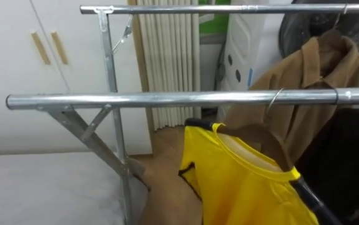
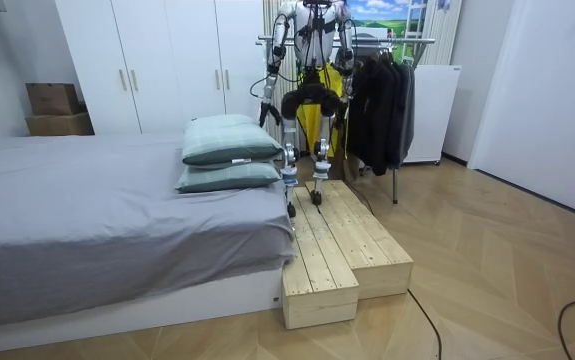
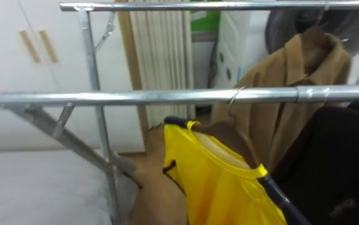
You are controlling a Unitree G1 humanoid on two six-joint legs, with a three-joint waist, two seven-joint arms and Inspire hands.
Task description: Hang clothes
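A yellow shirt (image 1: 248, 187) with dark trim hangs on a wooden hanger. The hanger's metal hook (image 1: 274, 100) sits over the near rail (image 1: 167, 100) of a steel clothes rack. The shirt hangs tilted, its collar toward the rack's left end. In the room view I stand on a wooden platform (image 2: 342, 240), facing the rack, with the yellow shirt (image 2: 335, 85) in front of me. My left hand (image 2: 265, 118) hangs low at my side, away from the rack.
A brown coat (image 1: 310, 81) hangs from the far rail (image 1: 229, 9), with dark clothes (image 2: 382, 110) to its right. The rack's slanted brace (image 1: 85, 134) stands at the left. A bed (image 2: 87, 200) with two pillows (image 2: 229, 140) lies beside the platform, and a white wardrobe (image 2: 157, 60) stands behind.
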